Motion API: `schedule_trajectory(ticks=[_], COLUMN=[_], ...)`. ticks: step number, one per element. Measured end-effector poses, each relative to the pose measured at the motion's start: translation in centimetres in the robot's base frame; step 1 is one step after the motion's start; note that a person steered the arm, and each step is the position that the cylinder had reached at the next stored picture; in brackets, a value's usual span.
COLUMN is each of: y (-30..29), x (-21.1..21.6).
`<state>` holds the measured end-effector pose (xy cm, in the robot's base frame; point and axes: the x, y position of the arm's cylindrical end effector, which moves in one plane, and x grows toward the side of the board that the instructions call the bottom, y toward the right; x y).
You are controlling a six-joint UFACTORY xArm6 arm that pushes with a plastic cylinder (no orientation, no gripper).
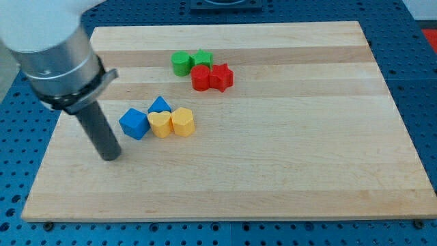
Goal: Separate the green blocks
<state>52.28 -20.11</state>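
A green cylinder (181,63) and a green star (203,59) sit side by side, touching, near the view's top centre of the wooden board (273,164). A red cylinder (201,78) and a red star (221,76) press against them from below. My tip (111,156) rests on the board at the view's left, far below and left of the green blocks, just left of a blue cube (134,124).
A blue triangular block (160,105), a yellow heart-like block (160,125) and a yellow hexagonal block (183,121) cluster with the blue cube. The arm's silver body (51,48) fills the view's top left. A blue perforated table (423,82) surrounds the board.
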Motion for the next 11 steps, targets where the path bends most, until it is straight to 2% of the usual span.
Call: schedule_trajectory(ticks=[1,3,4,6,8,9,10,11], y=[-4.1,-1.1,1.4,2.2,10.8,10.8,11.1,13.5], x=[-2.2,-10.7,-17.3,-21.9,-22.3,-22.3,-20.8,-15.8])
